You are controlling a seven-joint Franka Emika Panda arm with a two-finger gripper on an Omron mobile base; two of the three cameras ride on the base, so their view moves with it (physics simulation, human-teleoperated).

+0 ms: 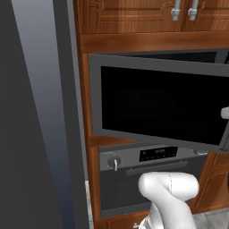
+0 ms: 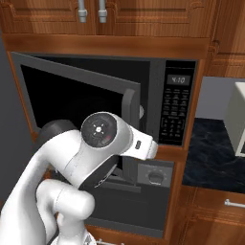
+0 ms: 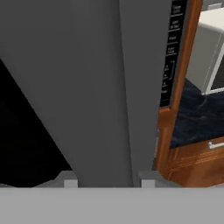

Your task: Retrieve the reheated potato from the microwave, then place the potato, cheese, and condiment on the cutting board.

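Note:
The microwave (image 1: 156, 107) has its black glass door (image 2: 72, 95) swung partly open, hinged on the left. Its dark keypad panel (image 2: 174, 105) sits to the right of the cavity. In the hand view my gripper (image 3: 109, 183) is open, close against the door's free grey edge (image 3: 100, 87), one fingertip (image 3: 70, 183) on each side of that edge. A bit of the white hand (image 1: 226, 113) shows at the door's right end. The cavity is dark, and the potato is hidden. The cheese, condiment and cutting board are out of view.
A grey wall oven (image 1: 147, 179) with a bar handle sits under the microwave. A tall dark grey panel (image 1: 36, 112) stands on the left. To the right lie a dark marbled counter (image 2: 215, 148) and a white toaster oven (image 2: 238, 119). Wooden cabinets (image 1: 134, 13) hang above.

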